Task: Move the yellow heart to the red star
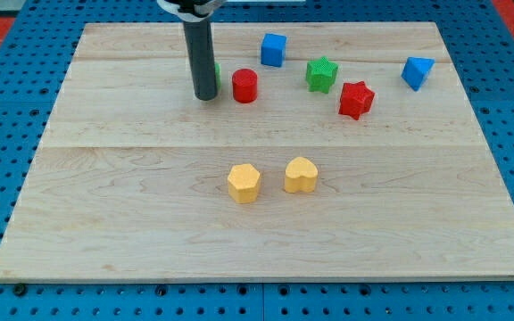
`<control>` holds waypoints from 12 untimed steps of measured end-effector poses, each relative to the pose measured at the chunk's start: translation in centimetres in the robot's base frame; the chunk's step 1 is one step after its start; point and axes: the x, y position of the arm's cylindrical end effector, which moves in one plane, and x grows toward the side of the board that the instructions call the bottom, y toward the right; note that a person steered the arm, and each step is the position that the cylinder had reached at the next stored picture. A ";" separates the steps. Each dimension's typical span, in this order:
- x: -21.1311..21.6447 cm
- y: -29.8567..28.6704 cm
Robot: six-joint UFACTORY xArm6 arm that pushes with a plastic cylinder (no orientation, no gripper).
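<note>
The yellow heart [301,176] lies near the middle of the wooden board [105,205], slightly toward the view's bottom. The red star [356,99] lies up and to the right of it, well apart. My tip [206,96] rests on the board in the upper left part, just left of a red cylinder [244,86]. The tip is far from the yellow heart, up and to its left. A small green block [217,70] is mostly hidden behind the rod.
A yellow hexagon [244,183] lies just left of the heart. A green star [322,74] sits up and left of the red star. A blue cube [273,49] is near the top edge. A blue triangular block [417,71] is at the upper right.
</note>
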 end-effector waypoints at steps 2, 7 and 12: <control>0.0 0.2; 15.0 23.0; 13.6 14.3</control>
